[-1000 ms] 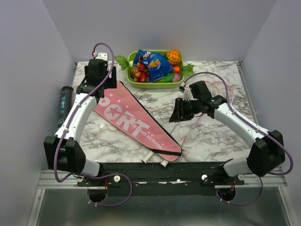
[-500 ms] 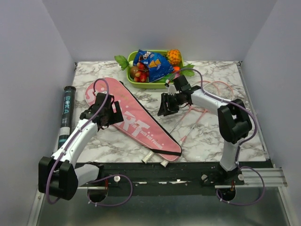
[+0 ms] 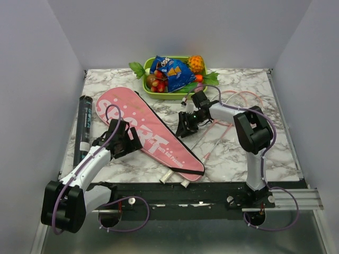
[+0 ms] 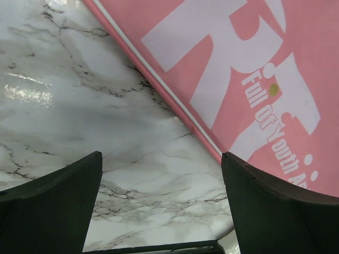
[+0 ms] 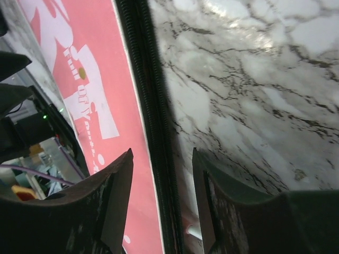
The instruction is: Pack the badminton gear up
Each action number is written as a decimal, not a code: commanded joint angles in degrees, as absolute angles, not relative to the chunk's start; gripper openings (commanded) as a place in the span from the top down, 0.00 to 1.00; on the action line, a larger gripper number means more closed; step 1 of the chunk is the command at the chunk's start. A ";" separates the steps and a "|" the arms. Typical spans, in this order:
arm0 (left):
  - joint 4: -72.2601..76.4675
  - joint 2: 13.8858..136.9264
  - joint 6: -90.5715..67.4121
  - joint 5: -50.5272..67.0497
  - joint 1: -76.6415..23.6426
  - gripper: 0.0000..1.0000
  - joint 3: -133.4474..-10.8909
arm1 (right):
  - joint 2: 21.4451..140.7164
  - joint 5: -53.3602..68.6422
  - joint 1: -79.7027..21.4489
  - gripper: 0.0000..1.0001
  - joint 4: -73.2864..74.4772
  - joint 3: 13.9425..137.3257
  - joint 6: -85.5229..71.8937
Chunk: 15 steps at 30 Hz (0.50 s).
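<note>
Plainly, the right gripper [image 5: 161,203] is partly open, its dark fingers on either side of the black zipped edge [image 5: 151,106] of the flat pink racket-shaped fabric bag lettered "SPORT" [image 3: 145,129], with nothing clamped. The left gripper [image 4: 161,203] is fully open and empty; it hangs over the bag's opposite white-piped border, with one finger above pink cloth and the other above the glossy white marble table [image 3: 238,153]. Whether either tool touches the fabric cannot be told.

The main risk, as I judge it, is a bad bite. If the right fingers close here they may catch both layers of the bag and pinch the mouth shut instead of opening it, or catch only the zip tape and slip off. The bag is light and the marble is slick, so an uneven pull could drag it sideways.

The two thin pink-framed rackets [image 3: 217,140] lie under the right forearm, so a careless sweep of the arm or its cable could knock them toward the green tray of toy fruit [image 3: 159,97]. The long black tube [image 3: 83,127] lies at the left edge, close beside the bag.
</note>
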<state>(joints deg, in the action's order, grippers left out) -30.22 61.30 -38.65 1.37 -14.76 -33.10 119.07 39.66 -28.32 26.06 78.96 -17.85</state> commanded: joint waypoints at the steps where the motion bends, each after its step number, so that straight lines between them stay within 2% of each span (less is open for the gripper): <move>1: -26.54 60.47 -41.31 4.40 -15.03 0.01 -33.49 | 122.07 46.13 -28.04 0.42 23.47 75.85 -16.70; 9: -26.72 59.94 -40.52 4.04 -15.03 0.01 -32.96 | 125.07 56.68 -28.04 0.42 17.24 71.20 -19.51; 15: -26.54 59.85 -40.43 4.48 -15.03 0.01 -31.91 | 127.17 61.16 -29.79 0.43 14.33 72.07 -22.23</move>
